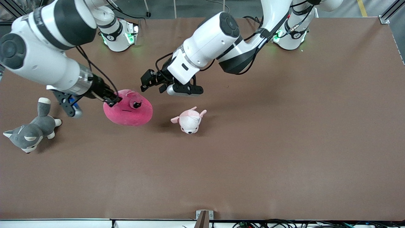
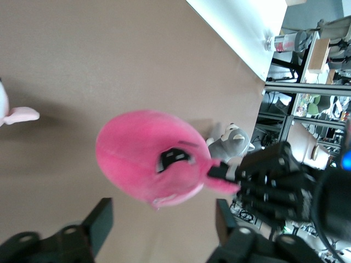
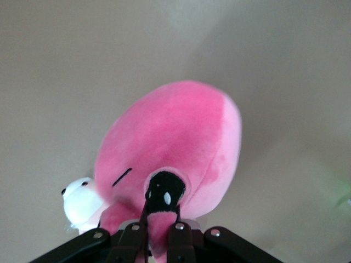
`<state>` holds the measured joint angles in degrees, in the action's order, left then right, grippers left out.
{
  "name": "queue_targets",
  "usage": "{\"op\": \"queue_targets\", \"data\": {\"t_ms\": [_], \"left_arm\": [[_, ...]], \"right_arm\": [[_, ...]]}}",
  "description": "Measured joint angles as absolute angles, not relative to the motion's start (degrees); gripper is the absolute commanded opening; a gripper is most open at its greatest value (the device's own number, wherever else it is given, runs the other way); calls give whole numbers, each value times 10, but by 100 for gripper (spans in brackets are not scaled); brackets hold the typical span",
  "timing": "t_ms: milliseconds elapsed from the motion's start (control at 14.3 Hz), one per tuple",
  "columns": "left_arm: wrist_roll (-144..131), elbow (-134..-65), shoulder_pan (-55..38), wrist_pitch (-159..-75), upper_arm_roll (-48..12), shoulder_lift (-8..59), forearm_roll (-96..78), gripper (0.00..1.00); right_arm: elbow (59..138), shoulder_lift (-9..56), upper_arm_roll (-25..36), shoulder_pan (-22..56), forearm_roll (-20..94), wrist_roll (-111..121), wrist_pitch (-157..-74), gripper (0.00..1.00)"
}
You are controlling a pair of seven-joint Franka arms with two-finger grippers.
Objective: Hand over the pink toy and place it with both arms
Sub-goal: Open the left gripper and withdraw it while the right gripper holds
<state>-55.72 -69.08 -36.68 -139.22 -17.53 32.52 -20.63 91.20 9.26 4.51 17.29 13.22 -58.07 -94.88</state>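
The pink toy (image 1: 128, 109), a round hot-pink plush blob with dark eyes, is toward the right arm's end of the table. It hangs well above the table. My right gripper (image 1: 111, 100) is shut on a small nub beside one eye, which shows pinched between its fingers in the right wrist view (image 3: 157, 230). My left gripper (image 1: 145, 83) stands open just beside the toy, apart from it. In the left wrist view the toy (image 2: 148, 159) lies just past the left gripper's (image 2: 163, 224) spread, empty fingers, with the right gripper (image 2: 219, 172) clamped on the nub.
A small pale pink-and-white plush animal (image 1: 190, 120) lies on the table beside the toy, toward the left arm's end. A grey-and-white plush dog (image 1: 30, 133) lies near the table's edge at the right arm's end, under the right arm.
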Motion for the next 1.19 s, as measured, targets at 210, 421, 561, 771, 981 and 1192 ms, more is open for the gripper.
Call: {"op": "queue_targets", "data": {"t_ms": [210, 421, 561, 771, 981, 1192], "left_arm": [[-557, -690, -327, -1246, -172, 265, -166, 100], [-536, -690, -279, -1067, -170, 189, -128, 100], [-472, -692, -239, -969, -169, 147, -121, 100], [-363, -695, -158, -861, -166, 102, -120, 100], [-260, -728, -90, -811, -166, 68, -103, 100], [-177, -800, -49, -812, -166, 28, -61, 100]], "right_arm": [[926, 101, 47, 124, 132, -492, -958, 0], [976, 113, 48, 85, 132, -409, -1018, 0], [1021, 118, 48, 67, 132, -359, -1065, 0], [1079, 121, 48, 43, 132, -295, -1120, 1], [1123, 121, 48, 23, 132, -246, -1152, 1], [1144, 121, 48, 1, 132, -207, -1160, 2]]}}
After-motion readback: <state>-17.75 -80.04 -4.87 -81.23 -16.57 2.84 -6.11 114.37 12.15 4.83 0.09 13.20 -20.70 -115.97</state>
